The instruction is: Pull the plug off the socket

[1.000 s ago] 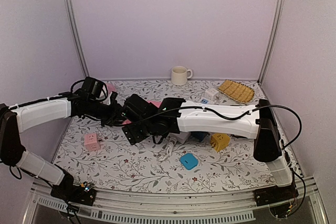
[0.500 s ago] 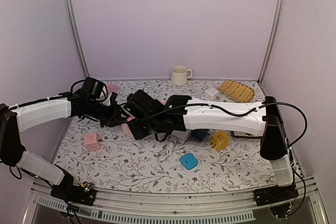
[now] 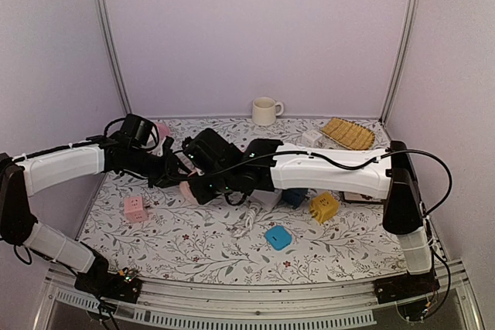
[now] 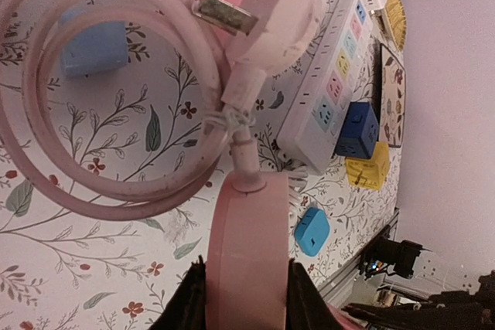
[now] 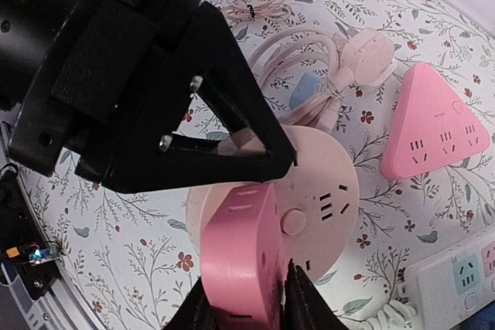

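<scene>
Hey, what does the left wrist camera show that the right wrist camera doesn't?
Only left wrist: the blue cube, yellow cube and flat blue adapter past the white strip, plus the socket seen edge-on in the left tool.
Only right wrist: the socket's slotted face, the pink plug against it clamped in the right tool, and the left tool's black body.
Both: the socket, its coiled cord and the strip.
</scene>
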Robot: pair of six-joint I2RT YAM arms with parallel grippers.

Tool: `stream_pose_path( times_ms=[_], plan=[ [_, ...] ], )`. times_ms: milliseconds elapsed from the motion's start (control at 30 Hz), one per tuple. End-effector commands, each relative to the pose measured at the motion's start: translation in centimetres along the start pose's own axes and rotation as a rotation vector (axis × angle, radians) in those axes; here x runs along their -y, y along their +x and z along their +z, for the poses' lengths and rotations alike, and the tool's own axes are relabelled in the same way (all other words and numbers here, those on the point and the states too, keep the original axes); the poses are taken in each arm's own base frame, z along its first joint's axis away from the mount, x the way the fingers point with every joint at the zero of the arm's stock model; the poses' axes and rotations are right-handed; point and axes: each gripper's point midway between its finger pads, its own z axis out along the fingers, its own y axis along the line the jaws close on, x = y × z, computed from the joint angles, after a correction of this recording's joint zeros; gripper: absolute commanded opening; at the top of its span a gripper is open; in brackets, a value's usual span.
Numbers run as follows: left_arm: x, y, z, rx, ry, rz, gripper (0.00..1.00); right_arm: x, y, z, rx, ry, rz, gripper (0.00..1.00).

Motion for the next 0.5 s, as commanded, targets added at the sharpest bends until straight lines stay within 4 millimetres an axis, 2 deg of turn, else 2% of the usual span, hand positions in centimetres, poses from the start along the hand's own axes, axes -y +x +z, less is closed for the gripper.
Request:
stream_pose_path(
  times_ms=[0,200,467],
  plan=[
    [2.6,-0.6,-1.2,0.034,0.068,0.068,0.00,-0.3,-0.4,-0.1,0.004,-0.042,0.011,0.25],
    [1.3,0.1,-1.1,0.049,0.046,0.062,0.00,0.1,-1.5,-0.9,0.018,-0.067,-0.001,0.06],
    [0.5,0.8,-0.4,0.030,0.043,0.093,0.00,1.6,-2.9,-2.2,0.039,-0.070,-0.013,0.03]
  ],
)
